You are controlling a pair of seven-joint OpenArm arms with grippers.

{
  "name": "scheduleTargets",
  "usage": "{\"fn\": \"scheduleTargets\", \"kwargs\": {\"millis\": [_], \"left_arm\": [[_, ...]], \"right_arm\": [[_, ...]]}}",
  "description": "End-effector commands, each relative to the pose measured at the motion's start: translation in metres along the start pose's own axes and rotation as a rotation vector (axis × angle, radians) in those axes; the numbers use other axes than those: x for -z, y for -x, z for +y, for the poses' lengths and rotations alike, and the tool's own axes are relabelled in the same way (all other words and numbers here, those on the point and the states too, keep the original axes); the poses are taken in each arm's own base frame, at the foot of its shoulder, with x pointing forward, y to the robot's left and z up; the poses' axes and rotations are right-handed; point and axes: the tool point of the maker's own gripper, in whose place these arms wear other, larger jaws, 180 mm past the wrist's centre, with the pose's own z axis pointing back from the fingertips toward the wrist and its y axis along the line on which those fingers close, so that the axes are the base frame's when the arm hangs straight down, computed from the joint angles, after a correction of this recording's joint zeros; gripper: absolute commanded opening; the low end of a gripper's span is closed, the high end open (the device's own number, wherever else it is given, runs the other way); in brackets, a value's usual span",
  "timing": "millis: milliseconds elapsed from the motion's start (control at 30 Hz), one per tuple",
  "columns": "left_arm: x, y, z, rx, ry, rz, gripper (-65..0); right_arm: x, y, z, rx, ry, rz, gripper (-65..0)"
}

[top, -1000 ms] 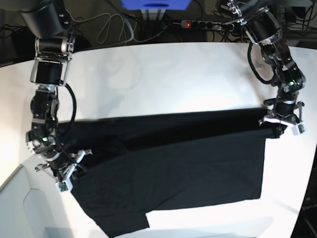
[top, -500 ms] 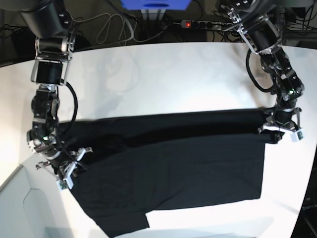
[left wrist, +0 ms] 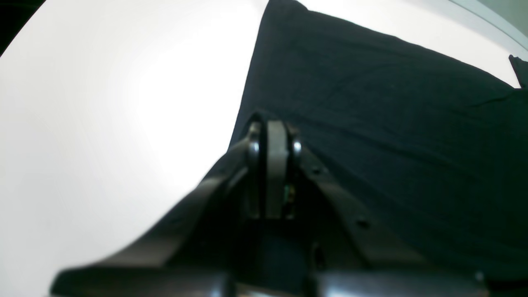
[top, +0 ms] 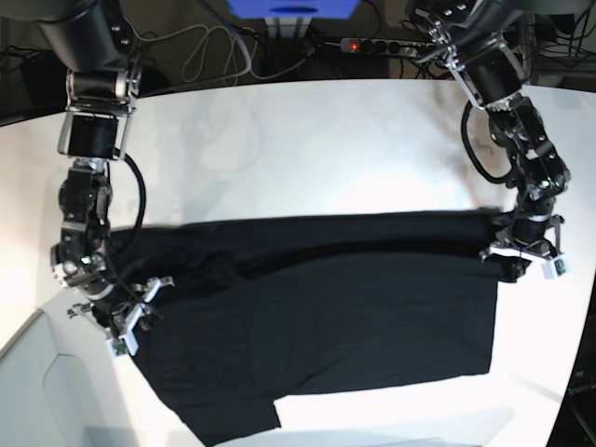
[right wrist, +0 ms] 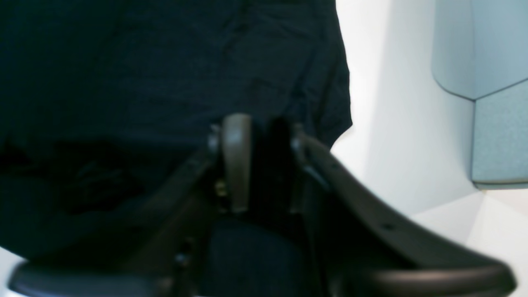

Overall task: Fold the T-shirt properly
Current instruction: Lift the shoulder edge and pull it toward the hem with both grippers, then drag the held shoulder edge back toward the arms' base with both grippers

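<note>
The T-shirt [top: 317,317] lies spread across the near half of the white table [top: 307,149], plain black side up, no print showing. It's folded lengthwise: a top layer overlaps a lower one, w/ a long fold line running across the middle. One sleeve or corner sticks out toward the front edge, bottom-centre in the base view.

My left gripper [top: 523,256] sits at the shirt's end on the base view's right, right at the cloth's corner. In the left wrist view my left fingers [left wrist: 275,165] are pressed together, no gap between them, tips down at the shirt's edge where black meets white table. Can't tell if any fabric is pinched between them.

My right gripper [top: 130,317] is at the opposite end, over the crumpled part of the shirt near the table's corner. In the right wrist view one pale pad [right wrist: 236,156] shows beside a dark slit, black cloth to the left and above. Too dark to say whether the jaws are parted or whether cloth is in there.

Behind the table: cables and a power strip [top: 391,45] w/ a red light.
</note>
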Motion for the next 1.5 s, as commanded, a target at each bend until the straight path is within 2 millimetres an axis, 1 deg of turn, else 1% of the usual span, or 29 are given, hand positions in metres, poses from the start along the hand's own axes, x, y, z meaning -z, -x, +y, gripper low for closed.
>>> {"fn": "scheduleTargets", "kwargs": {"millis": [0,67,167,233,267,300,433,467,500,633,700,767,833,1000,1067,1100,1133,1167,1233,1300,1367,1400,1467], "left_arm": [[0.0,-0.024,-0.001,0.01,0.006,-0.066,-63.0],[0.0,-0.024,-0.001,0.01,0.006,-0.066,-53.7],[-0.001,-0.023,0.002,0.009,-0.001,-0.065,-37.5],[-0.002,-0.022,0.002,0.011,0.003,-0.063,-30.7],[-0.002,-0.022,0.002,0.012,0.004,-0.061,-28.7],[-0.002,-0.021,0.002,0.012,0.004,-0.06,-28.1],[-0.008,-0.001,0.01,0.015,-0.011,-0.02,-28.1],[-0.009,0.004,0.012,0.014,-0.015,-0.007,-28.1],[-0.011,0.013,0.015,0.012,-0.019,0.012,-28.1],[-0.011,0.047,0.027,-0.013,-0.039,0.09,-28.1],[-0.012,0.06,0.043,-0.055,-0.075,0.117,-28.1],[-0.013,0.066,0.051,-0.081,-0.091,0.125,-28.1],[-0.012,0.07,0.051,-0.084,-0.09,0.138,-28.1],[-0.012,0.075,0.049,-0.091,-0.087,0.146,-28.2],[-0.012,0.08,0.049,-0.098,-0.088,0.159,-28.4],[-0.011,0.083,0.049,-0.104,-0.088,0.167,-28.5],[-0.01,0.087,0.05,-0.109,-0.09,0.176,-29.4],[-0.01,0.09,0.05,-0.112,-0.089,0.183,-31.7],[-0.01,0.092,0.051,-0.115,-0.09,0.188,-40.6],[-0.01,0.094,0.051,-0.119,-0.091,0.193,-51.5],[-0.011,0.096,0.051,-0.119,-0.091,0.199,-63.6],[-0.011,0.098,0.052,-0.12,-0.092,0.205,-65.0],[-0.012,0.099,0.052,-0.12,-0.093,0.208,-65.0]], "right_arm": [[-0.007,-0.024,-0.014,-0.019,0.024,-0.063,-45.5],[-0.008,-0.024,-0.016,-0.021,0.028,-0.063,-38.9],[-0.008,-0.024,-0.018,-0.023,0.032,-0.067,-30.0],[-0.009,-0.023,-0.019,-0.019,0.035,-0.064,-27.7],[-0.01,-0.021,-0.023,-0.023,0.04,-0.06,-27.1],[-0.011,-0.02,-0.025,-0.024,0.045,-0.058,-27.1],[-0.012,-0.012,-0.026,-0.027,0.046,-0.046,-27.1],[-0.014,-0.013,-0.029,-0.036,0.054,-0.048,-27.0],[-0.019,-0.013,-0.033,-0.048,0.067,-0.052,-27.0],[-0.029,-0.009,-0.03,-0.077,0.076,-0.061,-26.8],[-0.034,-0.002,-0.03,-0.092,0.082,-0.053,-26.7],[-0.037,0.002,-0.03,-0.101,0.084,-0.049,-26.7],[-0.041,0.008,-0.034,-0.106,0.095,-0.04,-26.7],[-0.051,0.021,-0.059,-0.042,0.153,-0.029,-26.6],[-0.056,0.029,-0.075,0.001,0.186,-0.017,-25.7],[-0.057,0.036,-0.082,0.024,0.197,-0.006,-24.3],[-0.056,0.041,-0.086,0.043,0.203,0.003,-22.4],[-0.057,0.044,-0.09,0.056,0.21,0.007,-21.2],[-0.058,0.048,-0.093,0.069,0.216,0.015,-20.8],[-0.055,0.053,-0.092,0.077,0.21,0.026,-20.9],[-0.054,0.056,-0.092,0.082,0.207,0.034,-20.9],[-0.052,0.062,-0.09,0.091,0.201,0.048,-20.9],[-0.045,0.074,-0.087,0.112,0.184,0.076,-20.9]]}}
